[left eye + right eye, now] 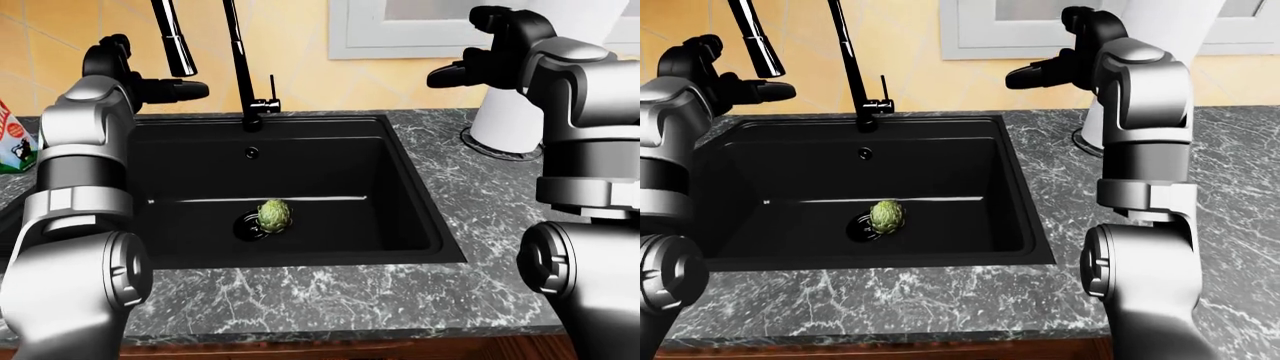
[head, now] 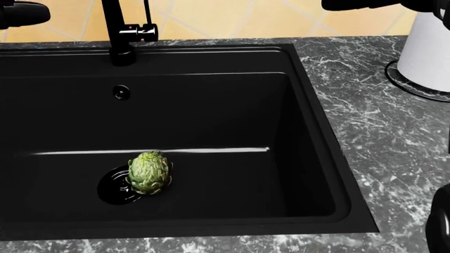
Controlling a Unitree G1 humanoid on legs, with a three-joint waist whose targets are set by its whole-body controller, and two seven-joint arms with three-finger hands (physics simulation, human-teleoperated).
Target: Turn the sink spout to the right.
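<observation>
Black left hand point(image 1: 150, 88) hovered at nine o'clock of spout point(image 1: 173, 39), fingers loosely open, empty; right hand point(image 1: 490, 56) likewise open, empty; carton point(image 1: 14, 139) print illegible

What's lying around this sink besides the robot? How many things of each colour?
Green: 1, artichoke
White: 2, carton, paper towel roll
Black: 1, faucet
Total: 4
</observation>
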